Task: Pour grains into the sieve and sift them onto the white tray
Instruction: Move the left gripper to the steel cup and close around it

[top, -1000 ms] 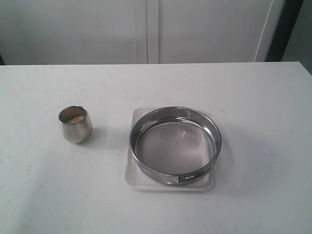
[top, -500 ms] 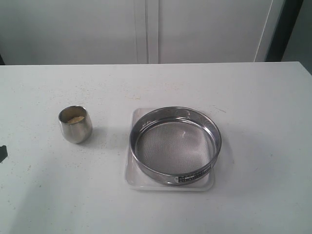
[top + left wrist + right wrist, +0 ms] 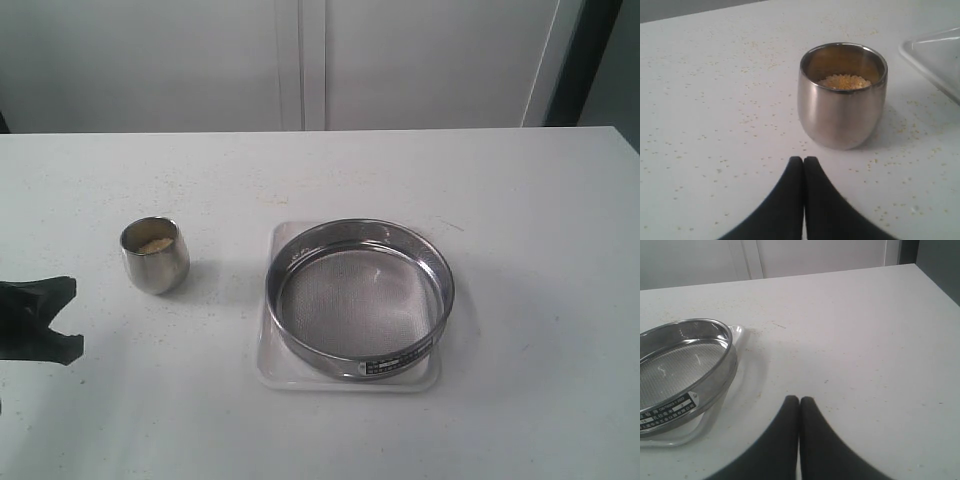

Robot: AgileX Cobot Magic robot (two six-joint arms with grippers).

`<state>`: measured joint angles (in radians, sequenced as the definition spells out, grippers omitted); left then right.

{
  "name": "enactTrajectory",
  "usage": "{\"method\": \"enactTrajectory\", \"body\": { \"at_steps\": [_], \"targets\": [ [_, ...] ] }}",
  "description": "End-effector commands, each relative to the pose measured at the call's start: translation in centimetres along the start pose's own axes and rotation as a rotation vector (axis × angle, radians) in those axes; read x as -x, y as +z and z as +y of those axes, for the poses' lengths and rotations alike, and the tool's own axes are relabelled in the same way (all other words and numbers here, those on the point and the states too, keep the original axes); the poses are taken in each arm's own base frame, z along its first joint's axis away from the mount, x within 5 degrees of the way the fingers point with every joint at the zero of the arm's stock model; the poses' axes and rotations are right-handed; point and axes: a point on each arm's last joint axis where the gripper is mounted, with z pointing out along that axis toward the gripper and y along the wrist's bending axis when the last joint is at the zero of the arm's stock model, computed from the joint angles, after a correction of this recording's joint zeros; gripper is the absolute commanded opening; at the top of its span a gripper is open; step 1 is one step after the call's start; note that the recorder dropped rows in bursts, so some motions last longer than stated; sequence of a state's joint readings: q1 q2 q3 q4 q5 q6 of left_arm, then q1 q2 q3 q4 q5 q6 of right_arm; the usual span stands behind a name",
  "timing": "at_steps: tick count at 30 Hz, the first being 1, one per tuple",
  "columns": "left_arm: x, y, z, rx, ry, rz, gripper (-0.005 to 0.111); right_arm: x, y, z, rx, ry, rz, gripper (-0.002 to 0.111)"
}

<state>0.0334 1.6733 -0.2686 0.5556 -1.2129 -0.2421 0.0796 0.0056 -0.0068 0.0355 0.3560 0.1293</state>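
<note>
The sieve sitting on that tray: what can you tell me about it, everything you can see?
The sieve is a wide, shallow round ring of shiny metal, steel by the look, with a fine wire mesh for its bottom. A small label with dark print sits on its outer wall, on the near side in the exterior view. It stands level, mouth up, on the white tray, which it nearly covers. The mesh looks bare. Nothing else touches it.

Yellow grains [image 3: 845, 81] lie in the steel cup [image 3: 840, 117]; the round mesh sieve [image 3: 360, 300] sits flat on the white tray [image 3: 274, 371], right of the cup
</note>
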Motion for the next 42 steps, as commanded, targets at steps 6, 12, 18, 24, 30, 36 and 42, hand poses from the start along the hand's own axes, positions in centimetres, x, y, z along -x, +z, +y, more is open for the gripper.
{"method": "enactTrajectory", "body": {
  "at_steps": [6,12,18,24,30,36,42],
  "targets": [
    [-1.1,2.9,0.4,-0.082,0.032,0.042,0.0,-0.1,0.0,0.0,0.001,-0.002,-0.012,0.0],
    [-0.6,3.9,0.6,-0.114,-0.012,0.026,0.0,-0.1,0.0,0.0,0.001,-0.002,-0.012,0.0],
    [-0.5,4.0,0.5,-0.141,0.009,0.022,0.012,-0.1,0.0,0.0,0.001,-0.002,-0.012,0.0],
    [-0.5,4.0,0.5,-0.143,0.008,0.022,0.074,-0.1,0.0,0.0,0.001,-0.002,-0.012,0.0],
    [-0.5,4.0,0.5,-0.142,0.002,0.023,0.105,-0.1,0.0,0.0,0.001,-0.002,-0.012,0.0],
    [-0.1,4.4,0.4,-0.153,0.017,0.007,0.105,-0.1,0.0,0.0,0.001,-0.002,-0.012,0.0],
    [1.5,5.9,0.2,-0.176,0.063,-0.04,0.105,-0.1,0.0,0.0,0.001,-0.002,-0.012,0.0]
  ]
}}
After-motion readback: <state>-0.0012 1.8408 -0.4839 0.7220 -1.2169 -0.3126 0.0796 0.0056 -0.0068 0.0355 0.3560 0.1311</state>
